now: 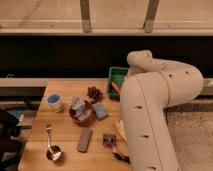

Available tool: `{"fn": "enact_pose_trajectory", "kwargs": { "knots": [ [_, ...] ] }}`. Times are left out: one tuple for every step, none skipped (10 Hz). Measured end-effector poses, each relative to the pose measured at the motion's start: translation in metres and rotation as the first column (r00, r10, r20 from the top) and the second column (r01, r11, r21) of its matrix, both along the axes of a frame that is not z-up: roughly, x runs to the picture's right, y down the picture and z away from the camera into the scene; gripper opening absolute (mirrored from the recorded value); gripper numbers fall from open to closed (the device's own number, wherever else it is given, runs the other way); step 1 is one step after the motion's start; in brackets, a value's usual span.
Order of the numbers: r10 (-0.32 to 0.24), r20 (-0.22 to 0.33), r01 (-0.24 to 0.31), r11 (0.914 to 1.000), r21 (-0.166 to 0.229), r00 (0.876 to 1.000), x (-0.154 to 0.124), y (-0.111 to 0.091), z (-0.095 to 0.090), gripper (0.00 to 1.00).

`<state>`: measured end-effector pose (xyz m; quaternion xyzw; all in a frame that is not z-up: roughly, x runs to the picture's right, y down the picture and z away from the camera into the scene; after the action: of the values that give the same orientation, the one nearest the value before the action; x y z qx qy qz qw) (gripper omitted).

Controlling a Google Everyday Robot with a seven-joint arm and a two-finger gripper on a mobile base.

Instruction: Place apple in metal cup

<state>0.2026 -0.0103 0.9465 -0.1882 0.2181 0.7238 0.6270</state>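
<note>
Arm blocks right side of table, hand hidden behind it; open lane betw. metal cup & grey bar.

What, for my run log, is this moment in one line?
gripper: hidden behind arm near green bin | apple: unseen | metal cup: near-left on table

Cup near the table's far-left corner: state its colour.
It is a blue and white cup, clearest in the camera view; the gripper hides behind the white robot arm.
</note>
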Motion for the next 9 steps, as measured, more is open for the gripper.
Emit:
{"fn": "enact_pose_trajectory", "kwargs": {
  "knots": [
    [0.006,-0.007,-0.006,0.9998,-0.016,1.000,0.004,0.004,0.004,0.73],
    [0.024,-0.009,-0.025,0.9989,-0.040,1.000,0.008,0.011,0.010,0.73],
    [0.038,-0.008,-0.039,0.9971,-0.066,0.999,0.011,0.020,0.019,0.71],
    [0.051,-0.006,-0.051,0.9949,-0.087,0.999,0.012,0.028,0.026,0.65],
    [0.069,0.010,-0.068,0.9927,-0.099,0.998,0.013,0.034,0.030,0.55],
    [0.095,0.033,-0.091,0.9907,-0.101,0.995,0.017,0.036,0.029,0.45],
    [0.115,0.045,-0.110,0.9888,-0.100,0.992,0.020,0.036,0.025,0.35],
    [0.131,0.062,-0.125,0.9880,-0.091,0.989,0.021,0.032,0.019,0.25],
    [0.136,0.073,-0.130,0.9884,-0.079,0.988,0.019,0.027,0.013,0.16]
  ]
}}
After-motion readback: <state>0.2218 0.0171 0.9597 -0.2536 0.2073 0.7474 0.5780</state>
